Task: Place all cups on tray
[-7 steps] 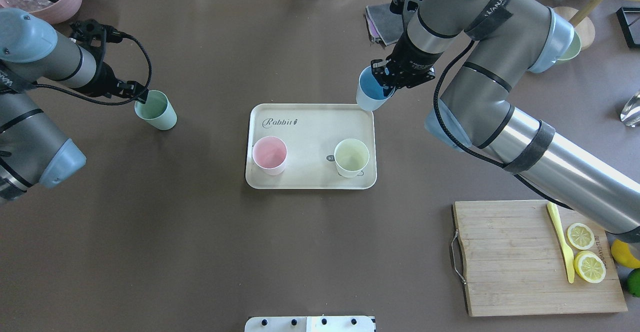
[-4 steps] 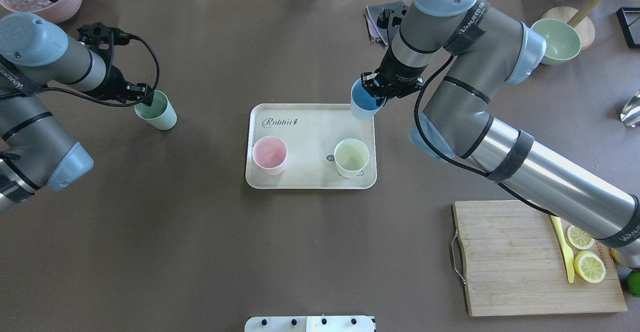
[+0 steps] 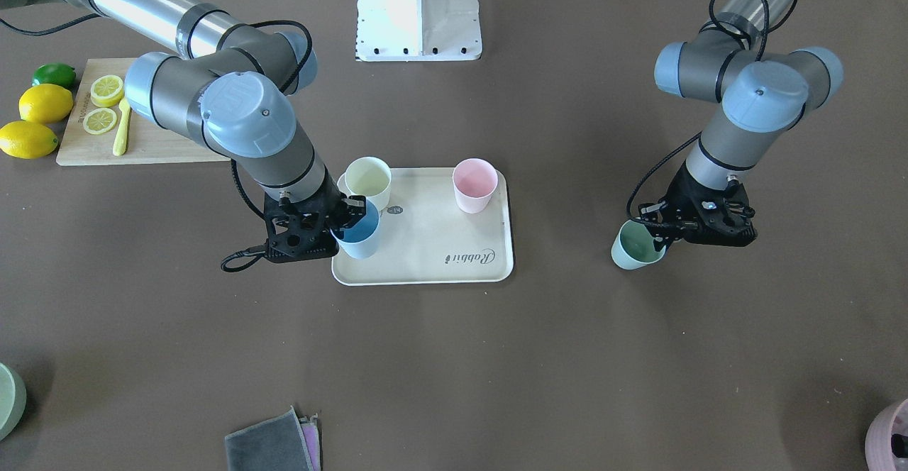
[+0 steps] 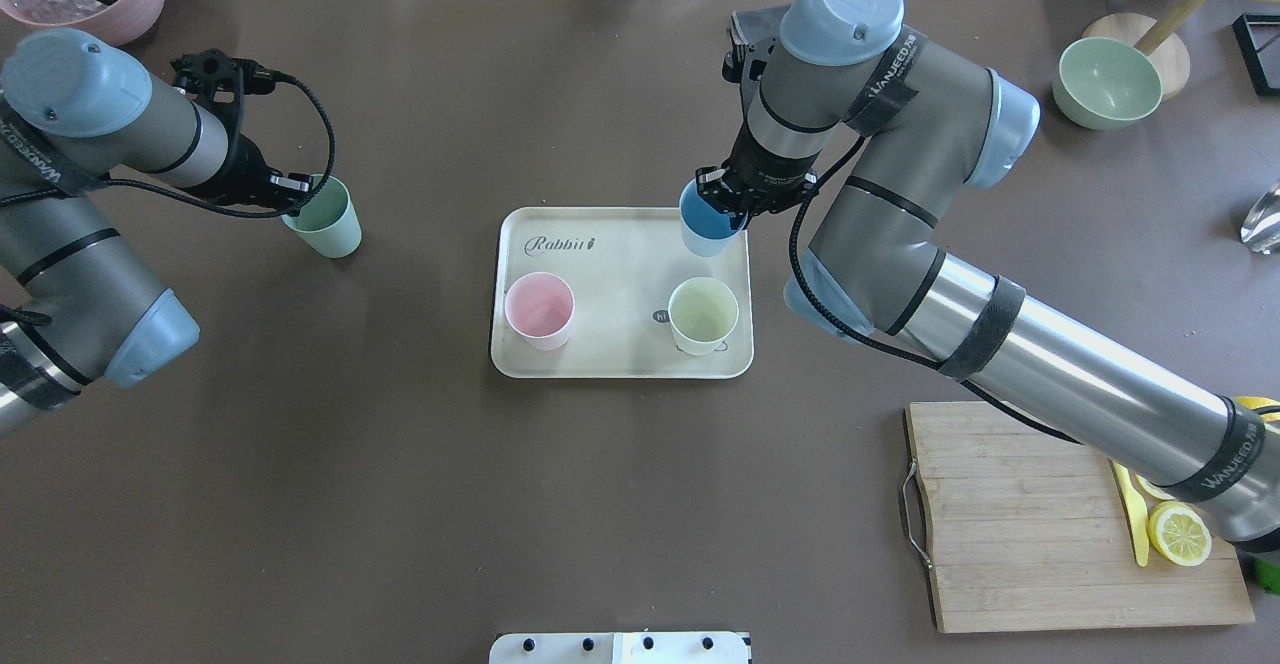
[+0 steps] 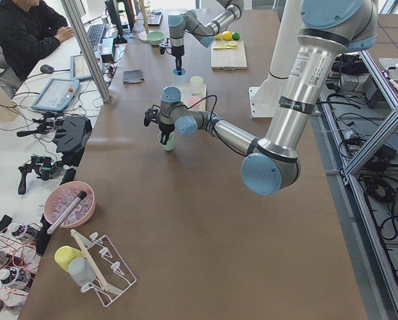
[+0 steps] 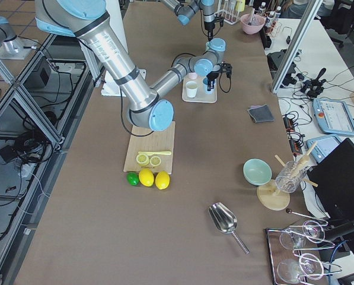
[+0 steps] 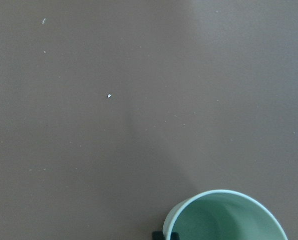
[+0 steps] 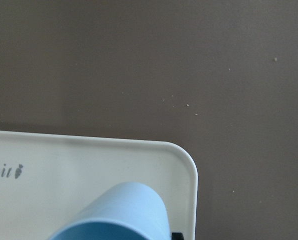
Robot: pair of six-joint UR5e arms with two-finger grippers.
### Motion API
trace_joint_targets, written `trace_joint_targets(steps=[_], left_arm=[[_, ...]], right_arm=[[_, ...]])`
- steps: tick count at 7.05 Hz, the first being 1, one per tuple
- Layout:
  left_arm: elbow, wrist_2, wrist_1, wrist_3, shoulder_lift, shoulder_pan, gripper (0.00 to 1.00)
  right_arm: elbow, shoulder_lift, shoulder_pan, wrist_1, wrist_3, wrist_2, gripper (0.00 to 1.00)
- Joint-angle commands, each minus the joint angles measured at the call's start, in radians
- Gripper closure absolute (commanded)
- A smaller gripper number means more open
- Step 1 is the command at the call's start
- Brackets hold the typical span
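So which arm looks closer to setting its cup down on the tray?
Probably the right. The right gripper holds the light blue cup above the tray's corner, so it need only lower it. The left gripper holds the mint green cup well apart from the tray.

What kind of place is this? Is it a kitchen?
Probably a robot lab, not a kitchen. The left arm and right arm hold a green cup and blue cup at a table, while a person sits at a desk with a control tablet.
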Motion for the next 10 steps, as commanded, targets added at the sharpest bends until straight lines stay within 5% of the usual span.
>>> trace_joint_targets(steps=[1,4,5,6,10], left_arm=[[-0.021,-0.053,0.099,-0.005,-0.085,-0.012,1.0],[-0.033,-0.055,0.157,-0.108,-0.157,-0.011,1.0],[-0.03,-0.055,0.172,-0.157,-0.183,-0.008,1.0],[-0.029,-0.052,0.186,-0.191,-0.209,0.015,1.0],[-0.025,0.018,0.184,-0.296,-0.239,0.134,1.0]], right_arm=[[-0.067,0.013,-0.009,0.07,0.0,-0.014,1.0],[-0.107,0.046,-0.032,0.086,0.0,-0.044,1.0],[-0.11,0.044,-0.032,0.086,0.0,-0.045,0.74],[-0.107,0.044,-0.031,0.089,0.018,-0.051,0.01],[-0.047,0.033,0.142,0.08,0.029,0.13,0.0]])
